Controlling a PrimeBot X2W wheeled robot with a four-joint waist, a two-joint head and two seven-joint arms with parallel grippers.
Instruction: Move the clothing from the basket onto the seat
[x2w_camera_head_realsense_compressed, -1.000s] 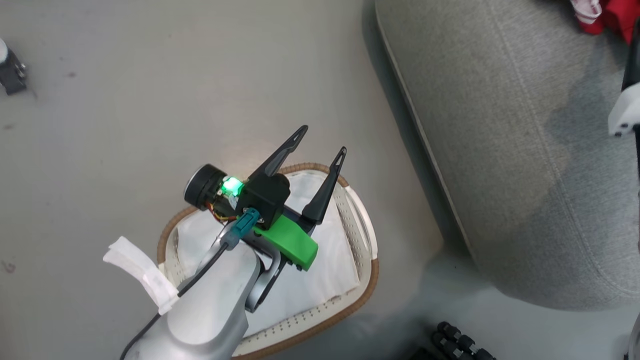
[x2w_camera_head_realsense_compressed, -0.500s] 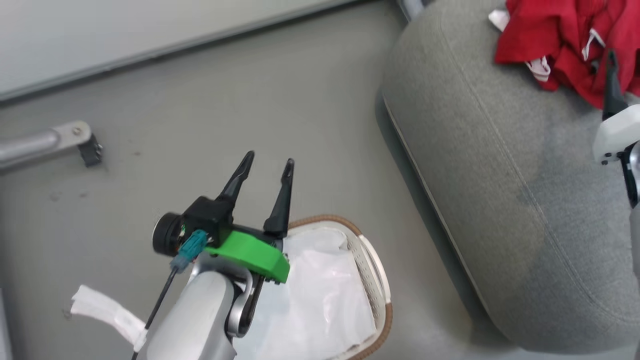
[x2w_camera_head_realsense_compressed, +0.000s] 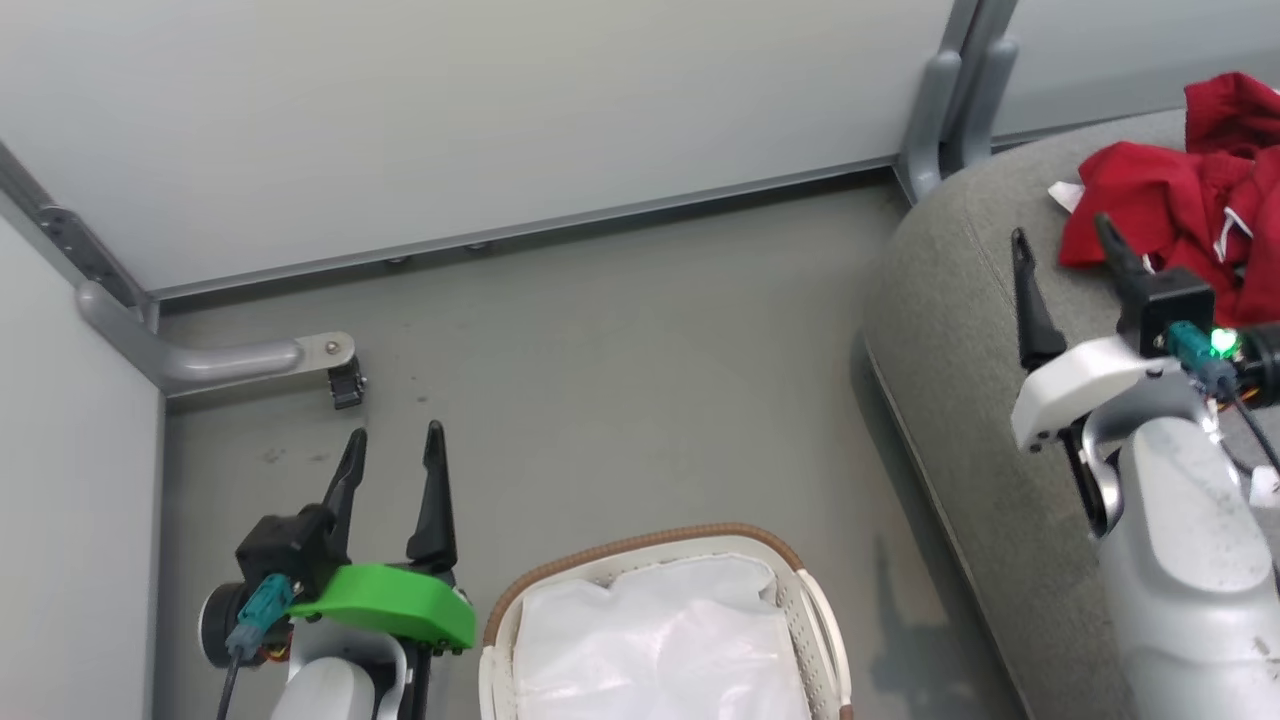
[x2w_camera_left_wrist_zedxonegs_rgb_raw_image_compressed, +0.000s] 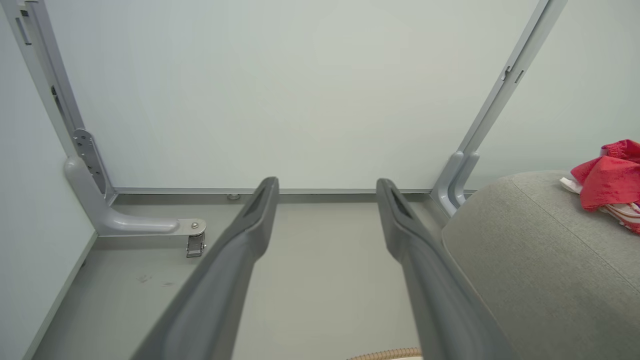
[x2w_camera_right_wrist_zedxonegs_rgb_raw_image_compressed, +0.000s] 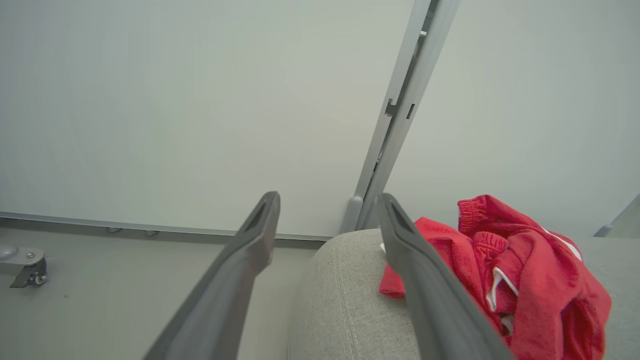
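Note:
The clothing (x2w_camera_head_realsense_compressed: 1170, 200) is a crumpled bright red heap with white trim lying on the grey seat (x2w_camera_head_realsense_compressed: 960, 320) at the right. My right gripper (x2w_camera_head_realsense_compressed: 1060, 232) hovers over the seat just left of the heap, open, nothing between its fingers. In the right wrist view the clothing (x2w_camera_right_wrist_zedxonegs_rgb_raw_image_compressed: 525, 270) lies beyond the right finger of this gripper (x2w_camera_right_wrist_zedxonegs_rgb_raw_image_compressed: 328, 198), on the seat (x2w_camera_right_wrist_zedxonegs_rgb_raw_image_compressed: 340, 300). The basket (x2w_camera_head_realsense_compressed: 640, 545) stands at the bottom centre, its white liner (x2w_camera_head_realsense_compressed: 660, 640) showing. My left gripper (x2w_camera_head_realsense_compressed: 395, 437) is open over bare floor left of the basket; its wrist view shows the gripper (x2w_camera_left_wrist_zedxonegs_rgb_raw_image_compressed: 327, 183) wide apart, with the seat (x2w_camera_left_wrist_zedxonegs_rgb_raw_image_compressed: 540, 260) and clothing (x2w_camera_left_wrist_zedxonegs_rgb_raw_image_compressed: 610, 175) at right.
Pale wall panels close off the far side. A grey bracket with a small caster (x2w_camera_head_realsense_compressed: 345, 385) juts from the left corner, ahead of my left gripper. A grey upright post (x2w_camera_head_realsense_compressed: 950, 100) stands behind the seat's far left corner. Grey floor lies between the basket and the wall.
The head view has swung upward, bringing in the wall. My left gripper, earlier over the basket, now stands to its left. My right gripper has come fully into view beside the red heap.

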